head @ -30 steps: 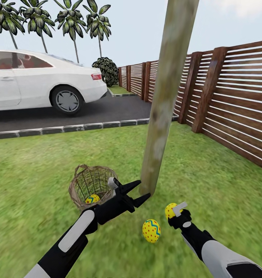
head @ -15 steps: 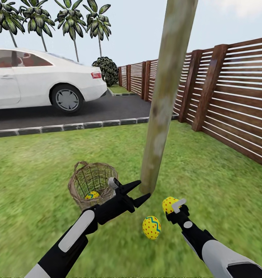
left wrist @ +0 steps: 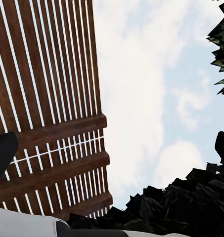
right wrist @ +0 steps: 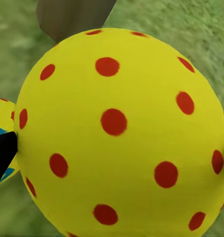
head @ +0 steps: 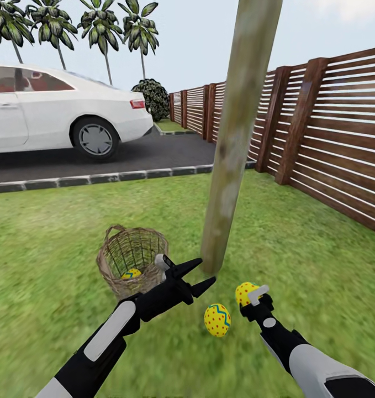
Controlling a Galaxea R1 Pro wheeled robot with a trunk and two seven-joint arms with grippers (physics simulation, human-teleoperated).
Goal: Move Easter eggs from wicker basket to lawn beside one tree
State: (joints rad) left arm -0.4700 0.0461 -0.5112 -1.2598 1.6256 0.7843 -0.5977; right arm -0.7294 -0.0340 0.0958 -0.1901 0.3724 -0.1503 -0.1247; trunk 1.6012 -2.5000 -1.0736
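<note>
Head view, left to right. Upper left of frame: white car [head: 60, 108] parked on the dark driveway [head: 132, 157], palms [head: 60, 22] behind it, grey kerb [head: 71, 181] along the grass edge.

Lower left-centre: wicker basket [head: 133, 260] sits upright on the lawn [head: 43, 249], mouth facing up. One egg in basket [head: 132, 273] is visible low inside it, partly hidden by the basket's near rim.

Left gripper [head: 198, 275] is just right of the basket, over the grass, near the base of the tree; its two black fingers are spread apart with nothing between them. Left wrist view looks up at the fence [left wrist: 47, 123], sky and dark foliage [left wrist: 181, 202].

Centre: tree [head: 239, 127], pale mottled trunk, runs from the top edge down to the lawn at mid-frame.

Lower centre: loose egg [head: 217, 320] lies on the grass, just below the trunk base, between the two arms, touching neither gripper.

Lower centre-right: right gripper [head: 248, 296] is clamped on the held egg [head: 244, 293], close to the grass and near the trunk base, just right of the loose egg. Right wrist view: the held egg [right wrist: 121, 133] sits between the dark fingertips [right wrist: 3, 155] at both frame edges, with grass and the trunk base [right wrist: 72, 17] behind it.

Right side of frame: brown slatted fence [head: 331, 138] runs back toward the driveway.
</note>
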